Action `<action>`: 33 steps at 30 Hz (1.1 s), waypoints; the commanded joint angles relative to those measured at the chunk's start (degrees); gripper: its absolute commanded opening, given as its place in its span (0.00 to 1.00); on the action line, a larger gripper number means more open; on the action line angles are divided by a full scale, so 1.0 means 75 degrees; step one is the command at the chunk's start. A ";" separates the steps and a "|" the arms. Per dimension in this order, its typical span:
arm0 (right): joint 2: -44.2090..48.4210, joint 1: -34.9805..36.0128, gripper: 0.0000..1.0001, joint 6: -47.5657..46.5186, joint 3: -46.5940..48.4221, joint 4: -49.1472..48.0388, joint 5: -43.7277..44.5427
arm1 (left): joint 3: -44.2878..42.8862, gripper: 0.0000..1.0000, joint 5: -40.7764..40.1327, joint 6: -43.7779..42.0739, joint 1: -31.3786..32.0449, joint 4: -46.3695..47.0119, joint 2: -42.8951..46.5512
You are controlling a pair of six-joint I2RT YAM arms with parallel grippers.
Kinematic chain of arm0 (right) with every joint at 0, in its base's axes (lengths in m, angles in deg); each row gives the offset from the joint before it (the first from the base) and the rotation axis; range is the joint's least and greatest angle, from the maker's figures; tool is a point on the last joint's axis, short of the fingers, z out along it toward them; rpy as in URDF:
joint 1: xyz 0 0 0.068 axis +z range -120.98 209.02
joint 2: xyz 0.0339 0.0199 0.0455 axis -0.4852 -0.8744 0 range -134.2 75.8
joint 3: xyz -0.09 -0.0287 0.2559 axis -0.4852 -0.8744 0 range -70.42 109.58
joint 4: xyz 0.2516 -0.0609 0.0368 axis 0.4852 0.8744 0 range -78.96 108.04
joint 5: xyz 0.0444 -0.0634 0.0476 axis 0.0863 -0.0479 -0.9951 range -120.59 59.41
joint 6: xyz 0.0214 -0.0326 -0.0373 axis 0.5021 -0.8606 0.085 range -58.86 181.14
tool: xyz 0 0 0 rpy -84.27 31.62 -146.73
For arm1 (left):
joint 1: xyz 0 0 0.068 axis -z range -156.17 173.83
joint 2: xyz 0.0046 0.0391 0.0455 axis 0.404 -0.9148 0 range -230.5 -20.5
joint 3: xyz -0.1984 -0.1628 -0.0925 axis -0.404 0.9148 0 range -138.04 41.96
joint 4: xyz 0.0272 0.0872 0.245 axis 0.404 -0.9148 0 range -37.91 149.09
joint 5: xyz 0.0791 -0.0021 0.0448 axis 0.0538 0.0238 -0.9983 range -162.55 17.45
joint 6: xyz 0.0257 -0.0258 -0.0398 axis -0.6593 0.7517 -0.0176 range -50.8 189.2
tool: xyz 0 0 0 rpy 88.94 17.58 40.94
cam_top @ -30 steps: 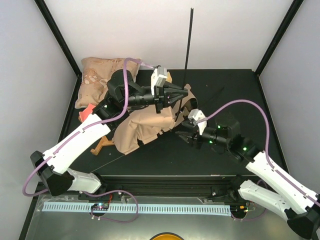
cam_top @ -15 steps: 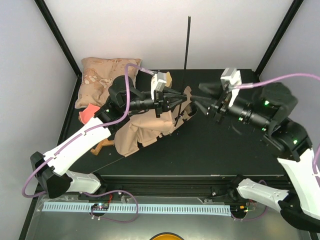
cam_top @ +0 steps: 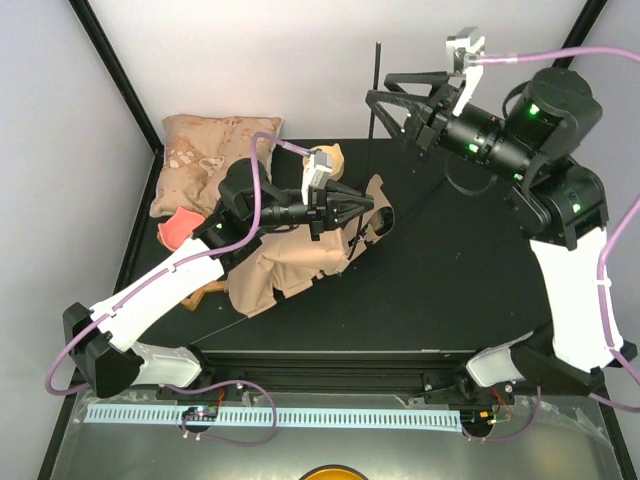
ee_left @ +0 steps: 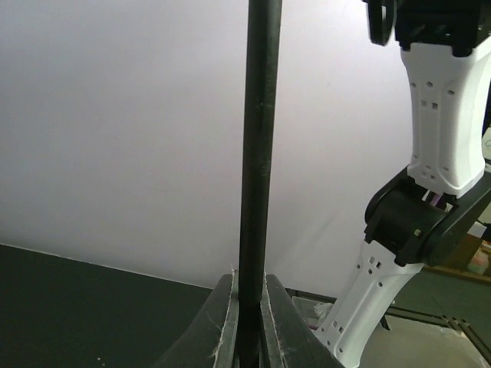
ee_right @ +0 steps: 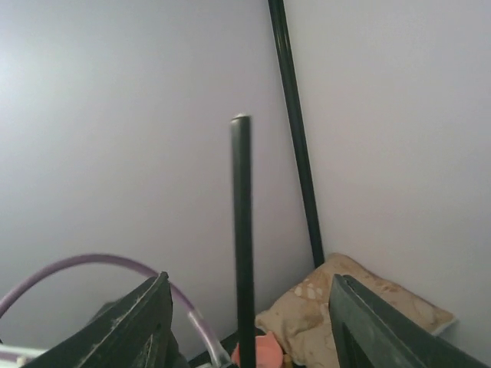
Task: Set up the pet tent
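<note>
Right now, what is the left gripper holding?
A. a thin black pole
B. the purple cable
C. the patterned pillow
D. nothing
A: in the left wrist view the left gripper is shut on the thin black pole, which runs out past its fingertips.

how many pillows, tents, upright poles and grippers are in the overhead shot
pillow: 1
pet tent: 1
upright pole: 1
grippers: 2, left gripper and right gripper
total: 5
</note>
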 commanded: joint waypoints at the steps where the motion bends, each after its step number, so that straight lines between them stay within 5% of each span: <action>1: -0.0389 -0.0172 0.55 0.0582 0.0430 -0.0231 -0.0486 | 0.0083 0.02 0.0099 0.0233 -0.0048 0.0242 0.0095; 3: -0.0451 -0.0192 0.49 0.0678 0.0335 -0.0407 -0.0566 | 0.0111 0.01 0.0121 0.0228 -0.0048 0.0243 0.0095; 10: -0.0417 -0.0215 0.02 0.0827 0.0008 -0.0913 -0.0960 | 0.0201 0.02 0.0182 0.0236 -0.0039 0.0229 0.0347; 12: -0.0316 -0.0216 0.01 0.0778 -0.0139 -0.0936 -0.1088 | 0.0230 0.04 0.0147 0.0201 -0.0047 0.0225 0.0370; 16: 0.0158 -0.0216 0.01 0.0522 -0.1038 -0.0935 -0.1242 | 0.0079 0.50 -0.0098 0.0137 -0.0065 -0.0227 0.0519; 19: 0.0711 -0.0217 0.01 0.0249 -0.2037 -0.1044 -0.1380 | -0.0281 0.69 -0.0509 -0.0102 -0.0142 -0.1240 0.0765; 28: 0.1818 -0.0221 0.01 -0.0014 -0.3902 -0.1104 -0.2124 | -0.0122 0.79 0.0173 -0.0612 -0.1793 -0.3355 0.1099; 33: 0.1870 -0.0213 0.01 -0.0034 -0.3988 -0.0926 -0.2641 | 0.0849 0.83 0.0953 -0.1139 -0.1992 -0.2968 0.0685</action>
